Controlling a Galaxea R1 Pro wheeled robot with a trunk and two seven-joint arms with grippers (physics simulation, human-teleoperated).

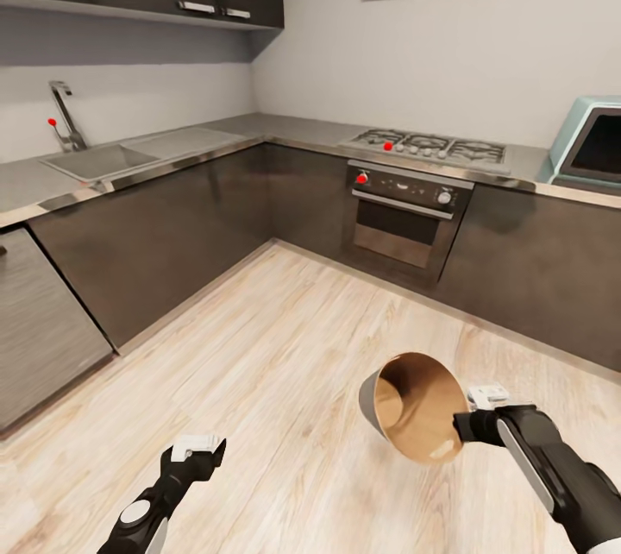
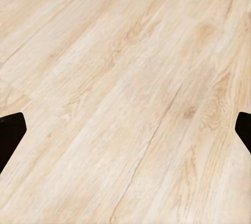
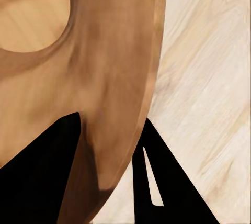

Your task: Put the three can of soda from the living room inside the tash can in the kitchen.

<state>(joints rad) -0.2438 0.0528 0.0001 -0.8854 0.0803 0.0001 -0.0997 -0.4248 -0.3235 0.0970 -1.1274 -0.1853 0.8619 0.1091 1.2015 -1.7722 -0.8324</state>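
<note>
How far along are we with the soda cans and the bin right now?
Done: nothing that can be confirmed; the tash can looks empty inside. In hand: the right gripper pinches its rim, one finger inside the wall, holding it tilted over the kitchen floor. The left gripper is open and empty. Left: all three cans.

the tash can [image 1: 412, 406], pale grey outside and smooth orange-brown inside, is tipped on its side above the kitchen's pale wood floor [image 1: 285, 381], open mouth facing the camera, its rim pinched between the right gripper's [image 1: 466, 426] fingers [image 3: 42, 177].
</note>
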